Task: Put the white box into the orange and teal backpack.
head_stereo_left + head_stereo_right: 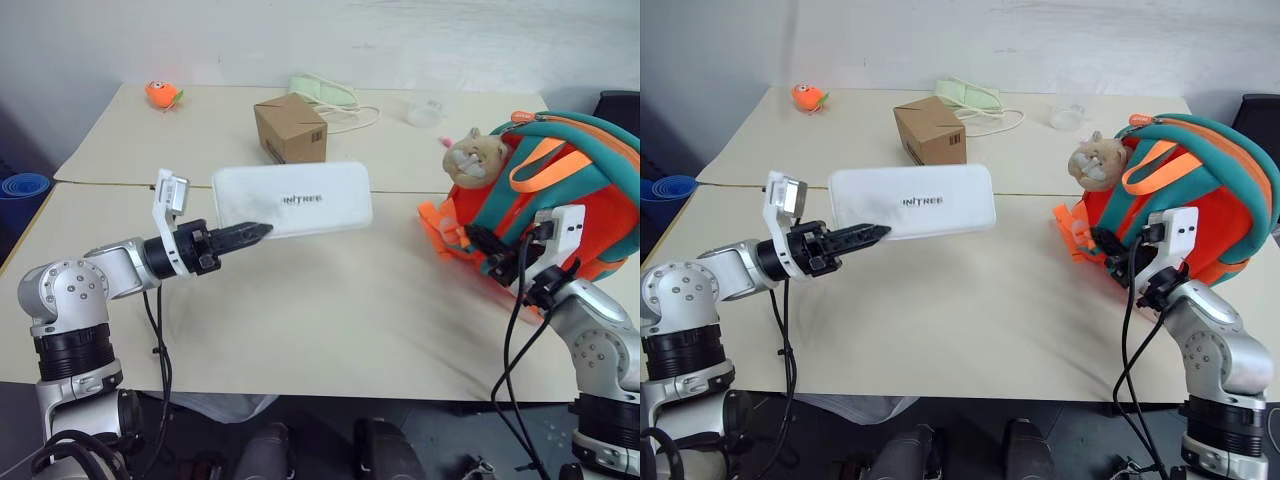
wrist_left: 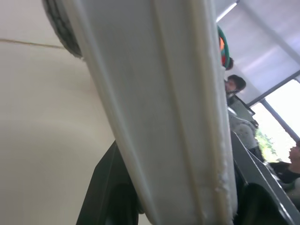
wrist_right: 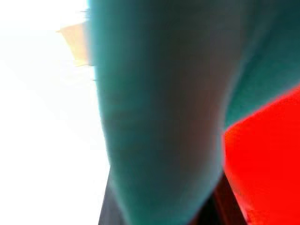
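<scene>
Left gripper (image 1: 258,232), arm level at frame left, clamps the white box's (image 1: 293,198) near edge, holding it off the table (image 1: 330,310). Right gripper (image 1: 478,243), at frame right, appears closed on the orange and teal backpack's (image 1: 575,190) teal band.

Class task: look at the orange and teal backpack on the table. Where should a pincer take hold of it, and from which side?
Probably one teal band of the soft orange and teal backpack, from the robot's side: it bulges clear of the soft body as a narrow ridge the fingers can close around. The right pincer sits there, shut on such a band.

An office-like room: pale tables (image 1: 330,320), seated people (image 2: 236,86) by large windows (image 2: 281,105).
</scene>
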